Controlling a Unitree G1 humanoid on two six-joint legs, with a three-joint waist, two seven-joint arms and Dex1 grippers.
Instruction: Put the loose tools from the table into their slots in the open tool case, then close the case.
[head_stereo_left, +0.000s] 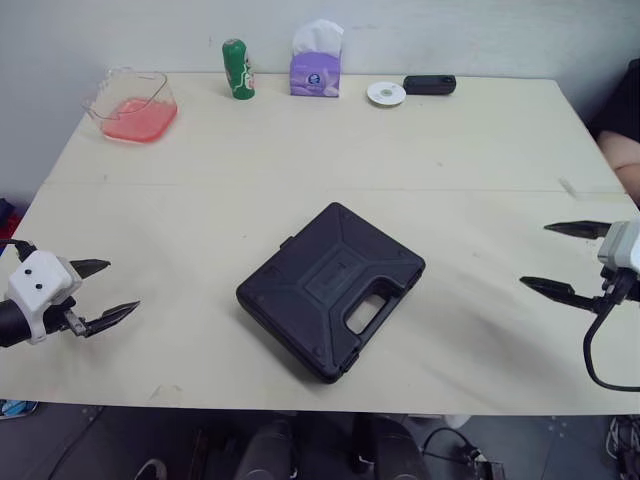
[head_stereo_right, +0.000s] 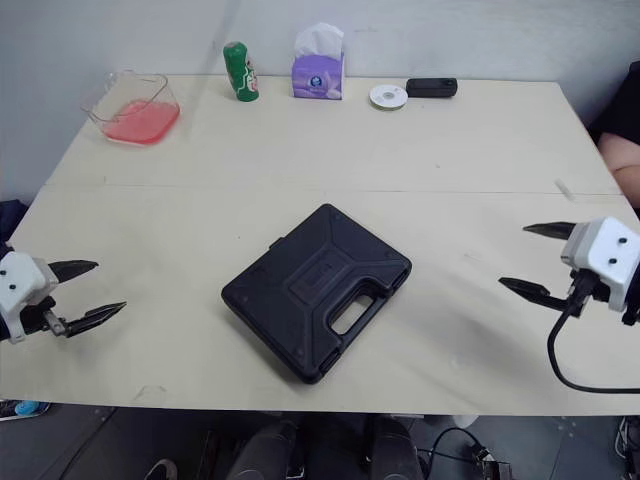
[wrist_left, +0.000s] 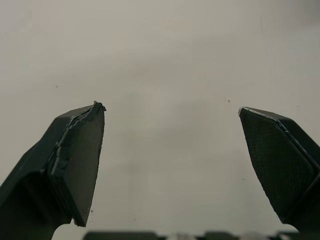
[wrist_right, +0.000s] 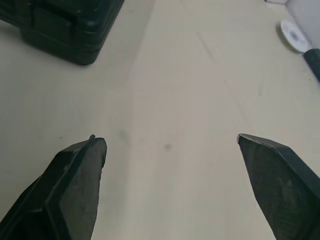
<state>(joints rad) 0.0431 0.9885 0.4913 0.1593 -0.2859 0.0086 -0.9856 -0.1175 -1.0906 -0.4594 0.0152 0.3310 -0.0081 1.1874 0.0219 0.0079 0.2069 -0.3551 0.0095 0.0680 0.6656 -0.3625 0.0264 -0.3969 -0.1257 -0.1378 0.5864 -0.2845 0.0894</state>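
Black moulded plastic is being shown with the lid shut: the case (head_stereo_left: 325, 285) is lying flat near the middle of the table (head_stereo_left: 480, 150), a little toward the near edge. It is being seen turned on the diagonal, its long axis running from near-left to far-right. The handle cut-out is pointing to the table's near-right corner, and the opposite side is facing far-left.

The left gripper (head_stereo_left: 122, 286) is being held over the table's near-left part, well apart from the case, its jaws spread wide with nothing between them. The right gripper (head_stereo_left: 534, 255) is being held over the right side, likewise well apart from the case, jaws also spread and empty. Bare tabletop is lying between each gripper and the case.

Along the far edge, a clear tub (head_stereo_left: 133, 105) with pink contents, a green bottle (head_stereo_left: 238, 68), a purple tissue box (head_stereo_left: 315, 62), a white disc (head_stereo_left: 386, 94) and a small black device (head_stereo_left: 430, 84) are being kept in a loose row, all well apart from the case. A person's arm (head_stereo_left: 625, 155) is being seen at the table's right edge.
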